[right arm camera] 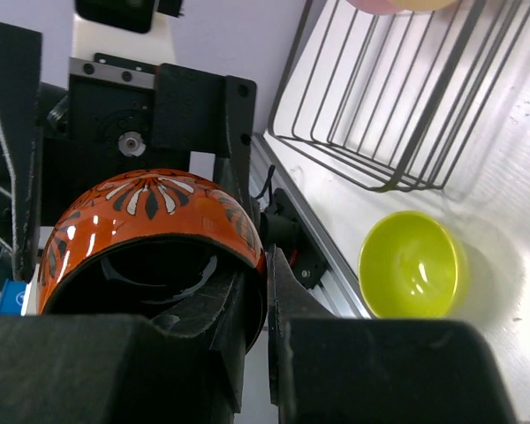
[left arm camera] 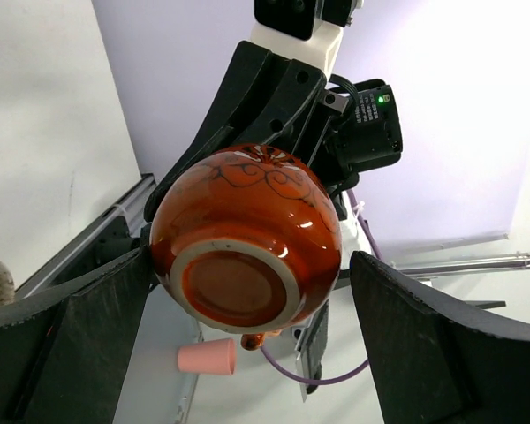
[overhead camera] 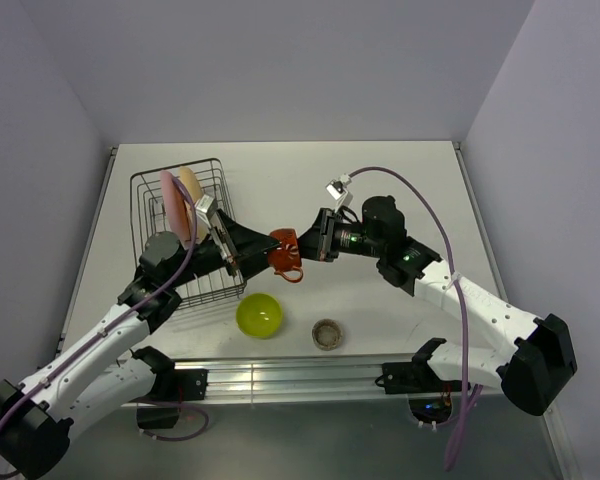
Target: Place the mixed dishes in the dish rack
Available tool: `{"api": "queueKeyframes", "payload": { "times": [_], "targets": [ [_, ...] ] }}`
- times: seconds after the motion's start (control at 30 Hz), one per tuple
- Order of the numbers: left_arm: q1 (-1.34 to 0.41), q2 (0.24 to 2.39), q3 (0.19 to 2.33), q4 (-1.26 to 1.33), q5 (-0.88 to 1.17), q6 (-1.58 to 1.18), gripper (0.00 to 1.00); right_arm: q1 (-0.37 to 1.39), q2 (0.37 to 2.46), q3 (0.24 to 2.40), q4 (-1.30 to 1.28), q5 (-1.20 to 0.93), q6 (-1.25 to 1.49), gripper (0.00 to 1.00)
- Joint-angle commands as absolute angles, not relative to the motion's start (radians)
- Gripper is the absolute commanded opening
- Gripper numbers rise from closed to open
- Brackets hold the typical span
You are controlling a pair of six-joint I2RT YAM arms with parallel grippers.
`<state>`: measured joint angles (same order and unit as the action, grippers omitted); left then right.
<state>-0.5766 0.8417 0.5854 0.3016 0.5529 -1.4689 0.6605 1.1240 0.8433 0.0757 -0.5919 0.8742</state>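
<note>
Top external | mug was airborne just right of rack, apparently presented for a handover | right gripper was nearly closed, pinching its rim | left gripper gaped fully wide around its base, gripping nothing

Red-orange mug with floral scrollwork, lime-green bowl, black rack
</note>
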Motion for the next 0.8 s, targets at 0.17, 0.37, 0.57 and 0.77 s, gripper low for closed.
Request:
{"api": "queueKeyframes", "payload": {
  "times": [0.17, 0.37, 0.57, 0.77],
  "targets": [
    [-0.604, 0.862, 0.563, 0.524, 0.583, -1.594, 0.99, 0.672, 1.111, 0.861, 0.241, -0.629, 0.910, 0.00],
    [-0.612, 0.888, 0.538, 0.624, 0.600, -1.651, 0.99, 0.673, 1.129, 0.854, 0.272, -0.643, 0.923, 0.00],
    [-0.615, 0.907, 0.519, 0.695, 0.601, -1.684, 0.98, 0.676, 1.141, 0.838, 0.307, -0.655, 0.936, 0.00],
    [-0.615, 0.930, 0.491, 0.781, 0.598, -1.724, 0.90, 0.681, 1.147, 0.827, 0.325, -0.663, 0.940, 0.00]
  ]
}}
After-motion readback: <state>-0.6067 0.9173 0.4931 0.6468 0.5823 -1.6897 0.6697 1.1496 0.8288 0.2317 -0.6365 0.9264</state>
